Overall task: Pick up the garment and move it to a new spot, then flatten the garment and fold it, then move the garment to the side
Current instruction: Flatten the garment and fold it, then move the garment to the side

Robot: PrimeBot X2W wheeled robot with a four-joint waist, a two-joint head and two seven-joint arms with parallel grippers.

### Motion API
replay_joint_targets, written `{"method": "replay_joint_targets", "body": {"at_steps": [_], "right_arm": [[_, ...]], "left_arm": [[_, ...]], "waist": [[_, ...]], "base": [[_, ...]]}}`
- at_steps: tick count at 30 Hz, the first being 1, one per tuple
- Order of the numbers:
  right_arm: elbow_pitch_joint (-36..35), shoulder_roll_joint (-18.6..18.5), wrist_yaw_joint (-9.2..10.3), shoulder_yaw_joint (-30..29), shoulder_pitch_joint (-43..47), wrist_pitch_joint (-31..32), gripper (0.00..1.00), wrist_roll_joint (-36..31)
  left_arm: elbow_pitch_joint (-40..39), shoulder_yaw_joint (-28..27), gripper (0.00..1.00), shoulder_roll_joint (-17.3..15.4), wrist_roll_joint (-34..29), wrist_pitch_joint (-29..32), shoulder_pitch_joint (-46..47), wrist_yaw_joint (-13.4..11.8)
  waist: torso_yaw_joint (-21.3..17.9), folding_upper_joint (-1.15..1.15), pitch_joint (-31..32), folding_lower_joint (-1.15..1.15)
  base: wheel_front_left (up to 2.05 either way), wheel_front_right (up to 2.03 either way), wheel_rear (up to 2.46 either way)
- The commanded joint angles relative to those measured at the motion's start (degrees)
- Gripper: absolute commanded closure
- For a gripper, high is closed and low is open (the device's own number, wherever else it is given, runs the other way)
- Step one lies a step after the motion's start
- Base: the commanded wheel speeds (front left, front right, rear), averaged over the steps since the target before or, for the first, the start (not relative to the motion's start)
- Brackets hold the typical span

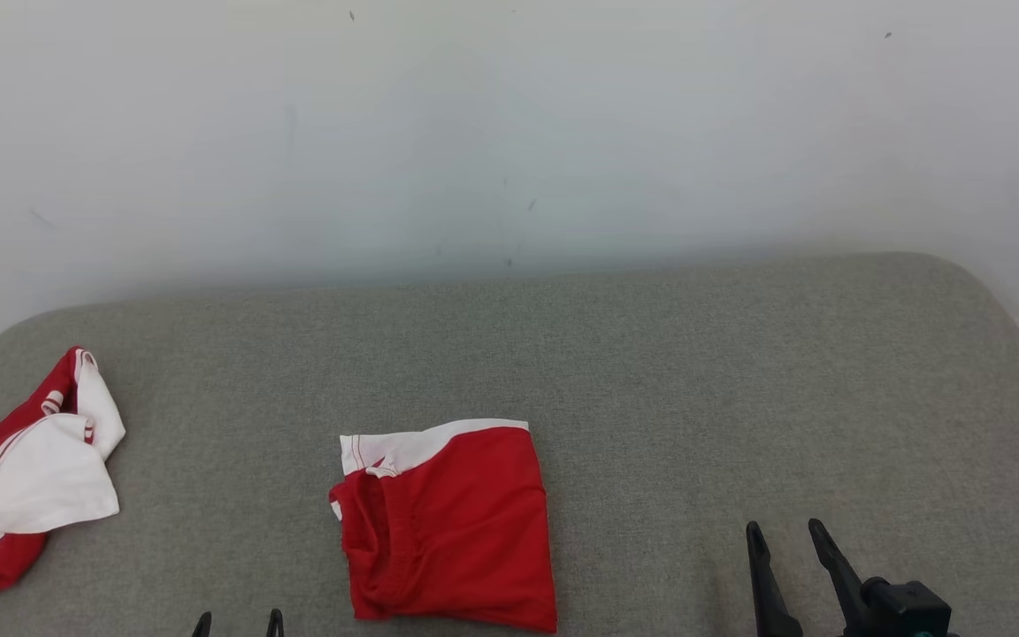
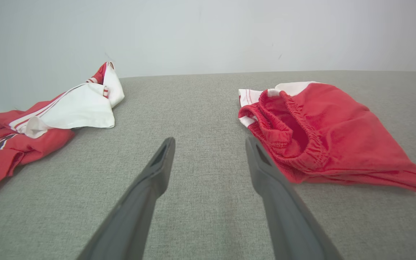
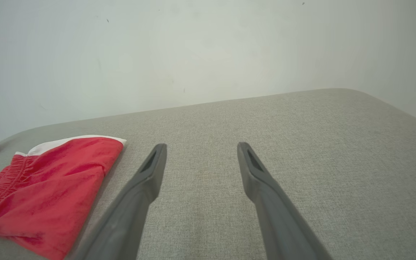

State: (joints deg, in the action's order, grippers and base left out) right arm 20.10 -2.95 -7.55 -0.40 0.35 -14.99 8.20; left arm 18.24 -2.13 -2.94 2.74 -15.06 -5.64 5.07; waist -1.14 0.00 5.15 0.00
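Observation:
A folded red garment (image 1: 448, 522) with a white band along its far edge lies flat on the grey cushioned surface (image 1: 695, 389), near the front at the middle. From the left wrist the garment (image 2: 323, 133) shows its elastic waistband, just right of my left gripper (image 2: 209, 142), which is open and holds nothing. In the head view, only the left gripper (image 1: 238, 619) tips peek over the bottom edge, left of the garment. My right gripper (image 1: 784, 531) stands open and empty to the garment's right. The right wrist view has the garment (image 3: 49, 184) left of that gripper (image 3: 199, 148).
A second red and white garment (image 1: 23, 469) lies crumpled at the surface's left edge, also in the left wrist view as a heap (image 2: 45, 122). A pale wall (image 1: 509, 133) rises right behind the surface. The surface's rounded right corner (image 1: 996, 301) drops off to the floor.

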Motion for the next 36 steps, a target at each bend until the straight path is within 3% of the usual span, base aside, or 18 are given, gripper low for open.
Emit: {"method": "replay_joint_targets", "body": {"at_steps": [1,17,29,36], "right_arm": [[0.14,0.06,0.13,0.18,0.62,-0.25,0.0,0.6],[0.34,0.07,0.13,1.84,-0.24,-0.25,0.0,1.1],[2.0,0.07,0.13,7.3,-4.97,-0.25,0.0,2.76],[6.62,0.05,0.13,11.12,-10.91,-0.25,0.0,5.53]], "left_arm": [[-0.21,-0.15,0.0,0.06,-0.42,-0.16,-0.6,0.22],[-0.7,1.13,0.0,0.07,0.04,-0.16,0.6,0.13],[0.11,4.74,0.0,0.07,1.39,-0.16,3.57,-0.19],[0.34,7.69,0.0,0.07,2.22,-0.16,6.48,-0.77]], "waist": [[-0.16,0.0,-0.01,0.0],[1.65,0.0,-2.7,0.0],[7.55,0.0,-9.81,0.0],[12.58,0.0,-13.71,0.0]], "base": [[0.0,0.0,0.0],[0.0,0.0,0.0],[0.0,0.0,0.0],[0.0,0.0,0.0]]}}
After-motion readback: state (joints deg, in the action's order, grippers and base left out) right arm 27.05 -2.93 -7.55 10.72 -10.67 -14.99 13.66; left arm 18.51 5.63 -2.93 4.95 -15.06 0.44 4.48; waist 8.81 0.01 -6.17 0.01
